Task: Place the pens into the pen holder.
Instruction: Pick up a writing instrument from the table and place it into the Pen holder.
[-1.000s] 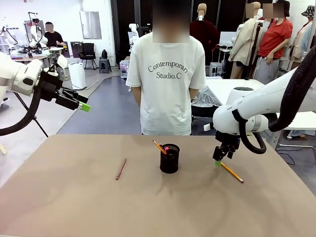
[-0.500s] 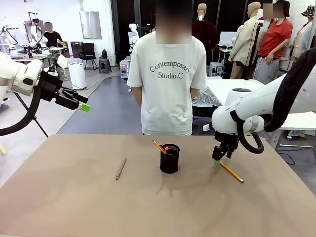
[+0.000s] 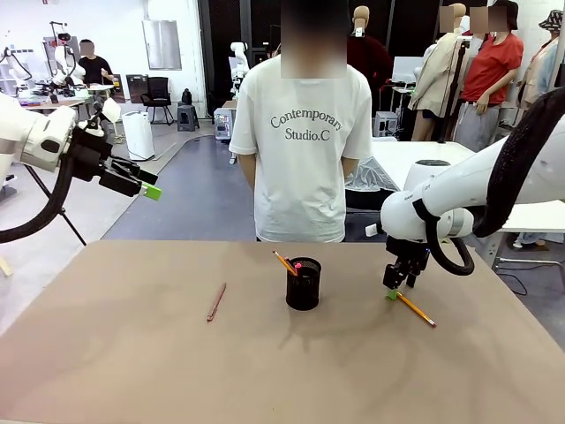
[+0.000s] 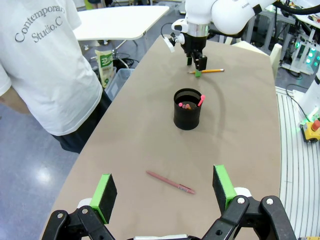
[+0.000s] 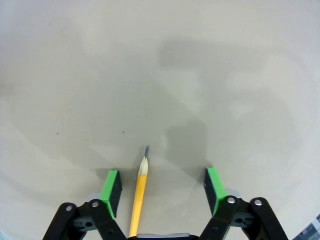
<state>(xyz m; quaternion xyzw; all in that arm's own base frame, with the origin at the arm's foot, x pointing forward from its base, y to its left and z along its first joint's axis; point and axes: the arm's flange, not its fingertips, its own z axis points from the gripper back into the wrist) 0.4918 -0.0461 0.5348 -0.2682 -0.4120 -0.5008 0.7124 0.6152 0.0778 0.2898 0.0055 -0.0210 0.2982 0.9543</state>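
Note:
The black mesh pen holder [image 3: 303, 284] [image 4: 187, 109] stands mid-table with a yellow pencil [image 3: 284, 262] and a pink-ended pen [image 3: 298, 265] sticking out of it. To its right a yellow-orange pencil [image 3: 415, 309] [image 5: 140, 197] lies flat on the table. My right gripper [image 3: 392, 291] [image 5: 162, 184] is down over that pencil's sharpened far end, open, with the pencil between the pads and closer to the left pad [image 5: 112, 185]. A reddish-brown pen [image 3: 216, 302] [image 4: 170, 182] lies left of the holder. My left gripper [image 3: 146, 185] [image 4: 163, 190] hangs open high off the table's left side.
A person in a white T-shirt [image 3: 305, 150] stands at the table's far edge, hands behind the back. The brown tabletop [image 3: 132, 371] is bare around the pens and holder.
My right gripper has edged slightly right and lower over the pencil's end. The left arm, the holder and the reddish-brown pen have not moved.

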